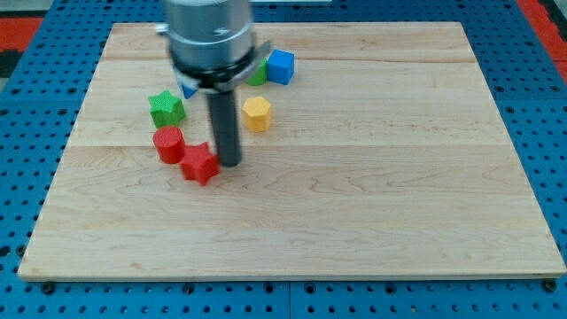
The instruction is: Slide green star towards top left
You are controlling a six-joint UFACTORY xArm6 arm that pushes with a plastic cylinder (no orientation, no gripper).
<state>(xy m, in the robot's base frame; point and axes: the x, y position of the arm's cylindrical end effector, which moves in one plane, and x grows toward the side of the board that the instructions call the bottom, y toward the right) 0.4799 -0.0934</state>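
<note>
The green star (166,108) sits on the wooden board (372,177) in its upper left part. My tip (229,164) rests on the board below and to the right of the star, well apart from it. The tip stands right beside the red star (200,163), at that block's right edge. A red cylinder (168,143) lies just below the green star and touches the red star's upper left.
A yellow hexagonal block (257,113) sits right of the rod. A blue cube (281,66) and a green block (258,73) lie near the top, the green one partly hidden by the arm. A small blue piece (189,89) shows under the arm.
</note>
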